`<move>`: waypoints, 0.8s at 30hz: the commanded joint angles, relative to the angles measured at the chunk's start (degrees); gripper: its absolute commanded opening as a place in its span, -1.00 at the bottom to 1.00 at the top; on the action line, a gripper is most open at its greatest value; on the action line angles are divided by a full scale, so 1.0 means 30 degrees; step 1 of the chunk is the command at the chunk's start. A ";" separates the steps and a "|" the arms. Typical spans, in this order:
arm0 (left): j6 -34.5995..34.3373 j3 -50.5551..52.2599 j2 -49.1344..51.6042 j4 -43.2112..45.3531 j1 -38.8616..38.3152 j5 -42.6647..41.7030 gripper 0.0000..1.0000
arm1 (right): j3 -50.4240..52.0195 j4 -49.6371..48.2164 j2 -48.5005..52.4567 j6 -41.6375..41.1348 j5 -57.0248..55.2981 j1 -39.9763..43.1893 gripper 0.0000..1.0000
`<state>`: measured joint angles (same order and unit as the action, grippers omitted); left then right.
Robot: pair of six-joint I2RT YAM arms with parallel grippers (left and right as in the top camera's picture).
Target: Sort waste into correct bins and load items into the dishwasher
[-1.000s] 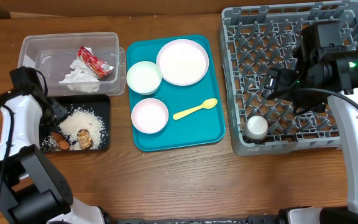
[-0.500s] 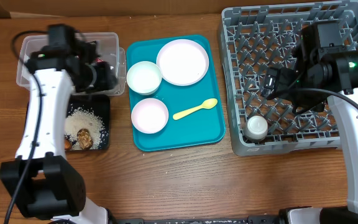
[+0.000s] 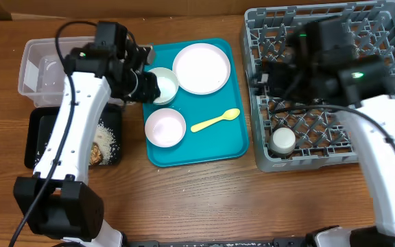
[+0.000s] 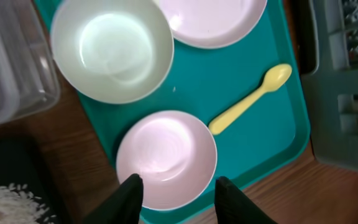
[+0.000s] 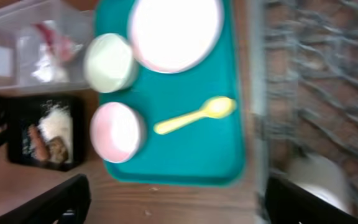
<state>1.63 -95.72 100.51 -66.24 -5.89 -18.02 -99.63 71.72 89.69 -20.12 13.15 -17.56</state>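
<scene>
In the overhead view, the left gripper (image 3: 146, 86) was seen at the left edge of the flat teal plastic tray (image 3: 235, 147). It was just beside the greenish-white round bowl (image 3: 162, 84), and whether the two touched could not be told. The pinkish-white round bowl (image 3: 165, 127) lay nearer the robot than that gripper, and the white round plate (image 3: 201, 67) and pale yellow plastic spoon (image 3: 216, 121) lay to its right. The clear plastic rectangular tub (image 3: 40, 68) and the shallow black rectangular tray (image 3: 36, 134), holding white rice grains (image 3: 107, 137), were to its left. The right gripper (image 3: 269, 72) was blurred over the left part of the large grey plastic dish rack (image 3: 382, 41). The small white cup (image 3: 283, 140) stood in the rack, nearer the robot than that gripper.

In the left wrist view, the left gripper (image 4: 178, 183) was seen spread, with nothing between its fingers (image 4: 129, 196). The pinkish-white round bowl (image 4: 166, 155) lay directly below it, and the greenish-white round bowl (image 4: 110, 50) further ahead.

In the blurred right wrist view, the right gripper (image 5: 178, 186) was seen spread wide and empty. The teal tray lay ahead of it and the cup (image 5: 316, 180) by its right finger. A red snack wrapper (image 5: 55, 37) and crumpled silvery-white paper (image 5: 42, 71) were seen in the tub far ahead to its left.
</scene>
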 commanded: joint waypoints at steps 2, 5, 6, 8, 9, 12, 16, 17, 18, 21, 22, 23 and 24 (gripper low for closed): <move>-0.0124 -0.1443 -0.0226 0.0160 0.0357 0.0226 -0.03 | 0.1078 -0.2040 0.1523 -0.2565 -0.0066 -0.2667 0.82; -0.0117 -0.1508 -0.0226 0.0379 0.0517 0.0386 0.03 | 0.1268 -0.3264 0.3155 -0.3366 -0.0051 -0.4182 0.81; -0.0124 -0.1508 -0.0226 0.0474 0.0590 0.0867 0.04 | 0.1268 -0.3621 0.3832 -0.3395 -0.0051 -0.4721 0.79; -0.0488 -0.1523 -0.0226 0.0648 0.0823 0.2375 0.08 | 0.1268 -0.4342 0.5100 -0.3395 -0.0073 -0.5719 0.75; -0.0772 -0.1545 -0.0226 0.0729 0.0940 0.2849 0.13 | 0.1268 -0.4648 0.5617 -0.3402 -0.0073 -0.6076 0.74; -0.1494 -0.1581 -0.0226 0.1064 0.1647 0.3519 0.26 | 0.1268 -0.5683 0.7315 -0.3956 -0.0160 -0.7045 0.62; -0.1763 -0.1581 -0.0226 0.1231 0.2681 0.3512 0.30 | 0.1268 -0.6120 0.9063 -0.4969 -0.0590 -0.7468 0.43; -0.1763 -0.1581 -0.0226 0.1231 0.2871 0.3512 0.30 | 0.1268 -0.6193 0.9398 -0.4976 -0.0583 -0.7468 0.40; -0.1763 -0.1581 -0.0226 0.1224 0.3031 0.3512 0.30 | 0.1268 -0.6258 0.9690 -0.4983 -0.0583 -0.7468 0.37; -0.1763 -0.1581 -0.0226 0.1231 0.3351 0.3534 0.61 | 0.1275 -0.6426 1.0389 -0.5027 -0.0743 -0.7468 0.24; -0.1763 -0.1581 -0.0226 0.1231 0.3373 0.3534 1.00 | 0.1275 -0.6506 1.0615 -0.5027 -0.0729 -0.7468 0.18; -0.1756 -0.1581 -0.0219 0.1231 0.3373 0.3592 1.00 | 0.1275 -0.6557 1.0768 -0.5034 -0.0721 -0.7468 0.03; -0.1756 -0.1581 -0.0219 0.1224 0.3366 0.3592 1.00 | 0.1275 -0.6623 1.0834 -0.5034 -0.0721 -0.7468 -0.14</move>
<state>-3.22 -98.98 100.51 -62.65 4.29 -7.81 -96.14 52.40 121.56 -34.50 11.75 -40.18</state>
